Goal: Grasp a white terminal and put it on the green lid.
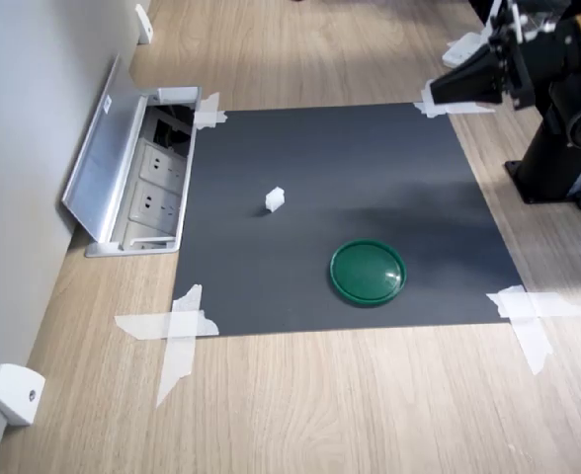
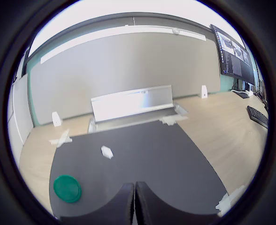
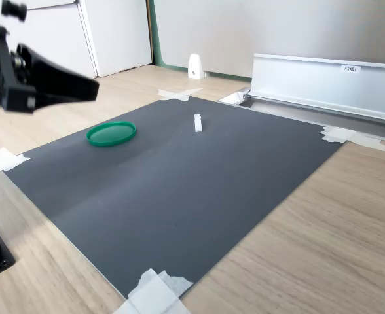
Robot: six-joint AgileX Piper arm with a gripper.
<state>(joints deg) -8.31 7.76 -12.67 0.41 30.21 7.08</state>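
Landmark: we place everything relative to the dark mat point(image 1: 350, 197), a grey sheet lying flat on the wooden bench point(image 1: 300, 405).

Mat fixing: white tape strips point(image 1: 177, 331) hold its corners to the bench, which we judge keeps the work surface from sliding.

White terminal point(image 1: 275, 198): it stands alone on the mat, near the mat's middle and toward the edge that borders the socket box. Nothing touches it. In the wrist view it appears as a small pale block point(image 2: 106, 152).

Green lid point(image 1: 368, 272): it lies flat on the mat, rim up, well apart from the terminal, nearer the mat's edge on the side away from the socket box. Its top is bare, so we judge the placing step not yet done.

Gripper point(image 1: 439, 94): it hangs above the mat's corner nearest the arm base, clear of both task things. In the second exterior view it shows as a dark wedge point(image 3: 91, 86) above the mat's edge.

Jaws: together and holding nothing; in the wrist view the two fingertips point(image 2: 124, 206) meet with no gap.

Socket box point(image 1: 157, 188): recessed in the bench just beside the mat, its metal cover tilted open.

Next requirement: we judge the jaws must part before descending over the terminal.
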